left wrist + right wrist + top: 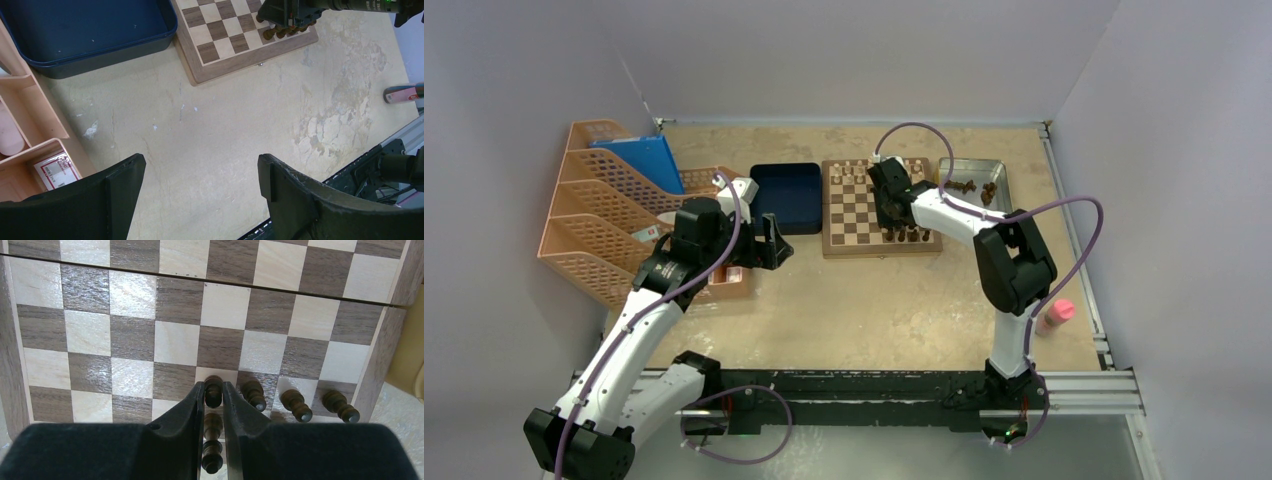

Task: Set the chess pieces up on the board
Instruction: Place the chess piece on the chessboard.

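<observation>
The right tool (pixel 214 388) clamps a dark chess piece (pixel 213 399) over the board (pixel 130 340), beside three placed pieces (pixel 295 405). The next move is probably to close more firmly on it. The left tool (pixel 200 167) gapes wide, empty.

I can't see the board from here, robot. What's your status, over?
Left gripper open, over the table. Right gripper shut on a chess piece at the board near edge. Neighbouring pieces close beside it.

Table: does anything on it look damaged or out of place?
The tabletop shows pale, worn patches, and a pink bottle lies alone at the right edge, away from the board. Nothing looks spilled.
</observation>
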You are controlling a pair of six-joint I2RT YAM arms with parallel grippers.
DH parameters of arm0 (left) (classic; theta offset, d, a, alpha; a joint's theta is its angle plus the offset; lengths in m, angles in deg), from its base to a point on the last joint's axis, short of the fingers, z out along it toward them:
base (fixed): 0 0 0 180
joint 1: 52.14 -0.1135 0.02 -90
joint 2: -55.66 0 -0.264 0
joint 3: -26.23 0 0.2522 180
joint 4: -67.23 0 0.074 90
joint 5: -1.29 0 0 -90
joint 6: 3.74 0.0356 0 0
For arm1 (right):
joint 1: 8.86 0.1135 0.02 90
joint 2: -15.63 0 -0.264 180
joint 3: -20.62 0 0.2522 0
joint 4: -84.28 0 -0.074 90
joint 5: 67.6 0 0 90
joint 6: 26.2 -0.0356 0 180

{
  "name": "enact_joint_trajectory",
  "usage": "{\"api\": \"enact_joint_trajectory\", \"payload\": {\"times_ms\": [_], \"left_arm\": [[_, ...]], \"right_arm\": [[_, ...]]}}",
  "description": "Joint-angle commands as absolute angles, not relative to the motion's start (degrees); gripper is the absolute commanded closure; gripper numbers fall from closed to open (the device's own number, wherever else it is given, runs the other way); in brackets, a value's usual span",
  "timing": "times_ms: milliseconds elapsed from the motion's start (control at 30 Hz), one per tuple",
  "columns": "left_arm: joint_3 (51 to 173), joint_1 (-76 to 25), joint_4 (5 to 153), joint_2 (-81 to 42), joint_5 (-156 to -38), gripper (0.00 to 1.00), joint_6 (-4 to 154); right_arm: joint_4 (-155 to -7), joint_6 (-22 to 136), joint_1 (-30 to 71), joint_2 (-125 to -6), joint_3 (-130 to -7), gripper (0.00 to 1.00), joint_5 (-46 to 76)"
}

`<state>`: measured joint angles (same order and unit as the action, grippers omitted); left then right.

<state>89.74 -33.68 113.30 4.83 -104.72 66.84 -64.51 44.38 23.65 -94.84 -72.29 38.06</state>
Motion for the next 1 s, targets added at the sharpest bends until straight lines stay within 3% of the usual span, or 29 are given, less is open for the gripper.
{"api": "enact_joint_trajectory", "payload": {"times_ms": [0, 633, 967], "left_arm": [[89.6, -33.4, 112.1, 5.6, -104.3, 0.17, 66.9], [89.7, -33.4, 112.1, 5.8, -104.4, 0.17, 66.9], [89.6, -33.4, 112.1, 5.9, -104.9, 0.17, 67.0]], "right_arm": [[-63.4, 44.8, 23.9, -93.1, -74.6, 0.78, 39.3], [-64.2, 43.4, 23.5, -90.2, -80.8, 0.71, 41.5], [-64.5, 44.7, 22.7, -95.6, -83.3, 0.81, 39.8]]}}
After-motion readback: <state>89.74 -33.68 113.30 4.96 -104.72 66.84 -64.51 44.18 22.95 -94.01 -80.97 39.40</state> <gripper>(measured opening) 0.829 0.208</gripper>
